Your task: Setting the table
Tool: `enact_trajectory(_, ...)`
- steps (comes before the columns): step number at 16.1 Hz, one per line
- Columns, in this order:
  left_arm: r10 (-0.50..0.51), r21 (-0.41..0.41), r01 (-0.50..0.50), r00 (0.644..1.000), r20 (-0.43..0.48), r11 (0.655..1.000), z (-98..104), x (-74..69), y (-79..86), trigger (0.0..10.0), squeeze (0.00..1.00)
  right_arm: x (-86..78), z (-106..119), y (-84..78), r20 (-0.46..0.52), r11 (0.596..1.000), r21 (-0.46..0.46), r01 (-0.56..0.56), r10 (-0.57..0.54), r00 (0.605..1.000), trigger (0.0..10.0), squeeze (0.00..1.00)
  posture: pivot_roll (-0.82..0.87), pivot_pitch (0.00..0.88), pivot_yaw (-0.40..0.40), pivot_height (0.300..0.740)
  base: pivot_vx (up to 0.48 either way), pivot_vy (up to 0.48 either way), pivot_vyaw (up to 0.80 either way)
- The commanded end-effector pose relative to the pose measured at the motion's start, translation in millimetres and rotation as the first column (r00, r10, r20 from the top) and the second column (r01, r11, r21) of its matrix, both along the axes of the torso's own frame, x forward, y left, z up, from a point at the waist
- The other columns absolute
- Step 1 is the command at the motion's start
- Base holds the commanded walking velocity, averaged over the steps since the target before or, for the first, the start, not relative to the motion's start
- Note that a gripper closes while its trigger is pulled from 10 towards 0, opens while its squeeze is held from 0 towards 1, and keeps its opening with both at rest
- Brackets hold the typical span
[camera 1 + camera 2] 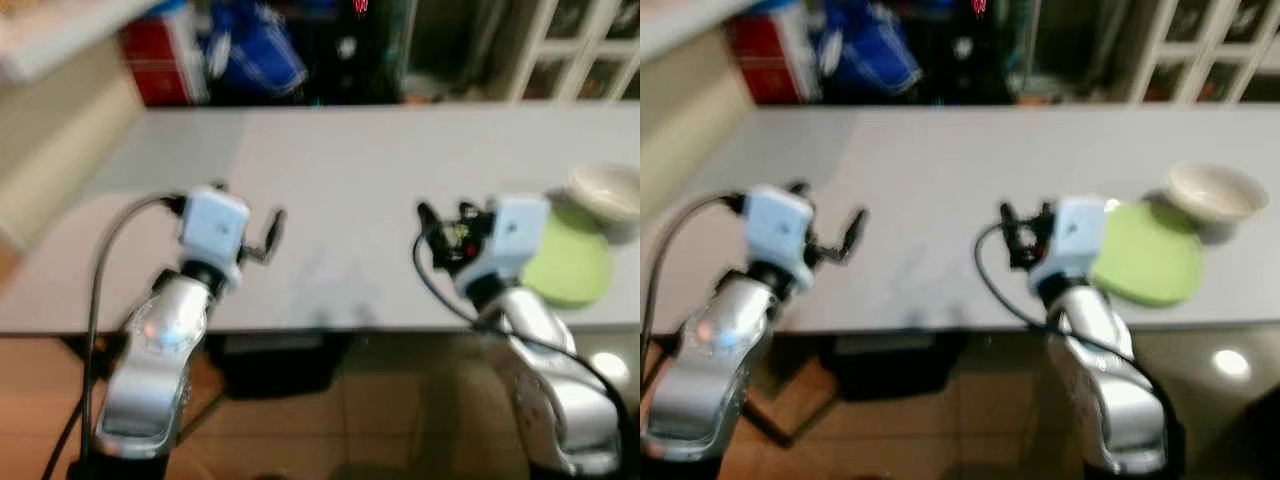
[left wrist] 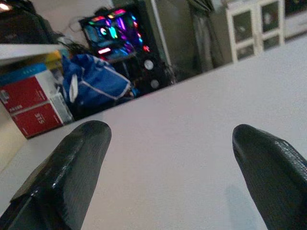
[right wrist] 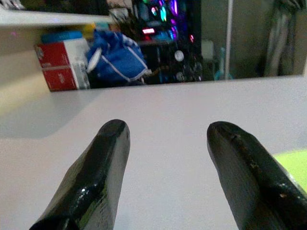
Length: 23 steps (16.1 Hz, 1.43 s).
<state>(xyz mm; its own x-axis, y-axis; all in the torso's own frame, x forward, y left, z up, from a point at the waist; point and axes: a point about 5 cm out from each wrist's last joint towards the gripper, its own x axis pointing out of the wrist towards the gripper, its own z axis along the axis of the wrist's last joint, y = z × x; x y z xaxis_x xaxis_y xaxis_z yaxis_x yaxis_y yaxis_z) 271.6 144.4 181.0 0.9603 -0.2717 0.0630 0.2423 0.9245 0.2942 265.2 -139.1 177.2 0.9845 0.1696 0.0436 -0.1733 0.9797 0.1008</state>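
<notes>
2 grippers hover, fingers parted, over white table.

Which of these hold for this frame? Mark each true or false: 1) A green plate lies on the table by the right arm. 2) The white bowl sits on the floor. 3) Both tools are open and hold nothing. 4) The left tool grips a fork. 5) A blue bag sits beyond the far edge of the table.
1) True: the green plate lies on the table just right of the right arm.
2) False: the white bowl stands on the table, behind the plate and touching or overlapping its far edge.
3) True: the left tool and right tool both show spread fingers with bare tabletop between.
4) False: the left tool holds nothing.
5) True: the blue bag sits past the far edge, beside a red box.
</notes>
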Motion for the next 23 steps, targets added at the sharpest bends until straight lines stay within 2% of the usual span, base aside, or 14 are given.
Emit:
enact_trajectory(1, 0.016, 0.01, -0.016, 1.0, 0.018, 1.0, 5, 0.4, 3.7, 10.0, 0.0, 0.3, 7, 3.2, 0.033, 1.0, 0.003, -0.017, 0.017, 0.999, 10.0, 0.0, 0.0, 0.0, 0.009, 0.74, 0.0, 0.48, 0.0)
enact_trajectory(4, 0.029, 0.011, -0.029, 0.999, 0.016, 1.0, 5, 0.3, 7.4, 10.0, 0.0, 0.9, 5, 6.7, 0.028, 1.0, -0.001, -0.026, 0.026, 0.999, 10.0, 0.0, 0.0, 0.0, 0.007, 0.74, 0.0, 0.48, 0.0)
enact_trajectory(9, 0.024, 0.005, -0.024, 0.999, 0.028, 1.0, 10, 1.5, 3.7, 10.0, 0.0, 3.6, 4, 5.0, 0.026, 1.0, -0.012, -0.025, 0.025, 0.999, 10.0, 0.0, 0.01, 0.0, 0.0, 0.74, 0.0, 0.48, 0.0)
enact_trajectory(15, 0.05, 0.003, -0.05, 0.997, 0.053, 0.999, 17, 3.2, 11.0, 10.0, 0.0, 7.4, 4, 11.1, 0.03, 0.998, -0.022, -0.054, 0.054, 0.998, 10.0, 0.0, 0.02, 0.0, -0.015, 0.74, 0.0, 0.48, 0.0)
enact_trajectory(18, 0.076, 0.009, -0.076, 0.995, 0.062, 0.997, 19, 1.8, 20.4, 10.0, 0.0, 9.7, 4, 18.6, 0.032, 0.997, -0.023, -0.078, 0.079, 0.996, 10.0, 0.0, 0.03, 0.0, -0.024, 0.74, 0.0, 0.48, 0.0)
enact_trajectory(21, 0.079, 0.006, -0.08, 0.994, 0.074, 0.997, 24, 5.3, 19.0, 10.0, 0.0, 14.0, 5, 16.3, 0.029, 0.997, -0.007, -0.081, 0.081, 0.996, 10.0, 0.0, 0.04, 0.0, -0.031, 0.74, 0.0, 0.48, 0.0)
enact_trajectory(23, 0.078, 0.006, -0.079, 0.994, 0.081, 0.997, 26, 7.1, 19.3, 10.0, 0.0, 16.2, 5, 18.3, 0.029, 0.996, 0.006, -0.086, 0.085, 0.996, 10.0, 0.0, 0.05, 0.0, -0.037, 0.74, 0.0, 0.48, -0.77)
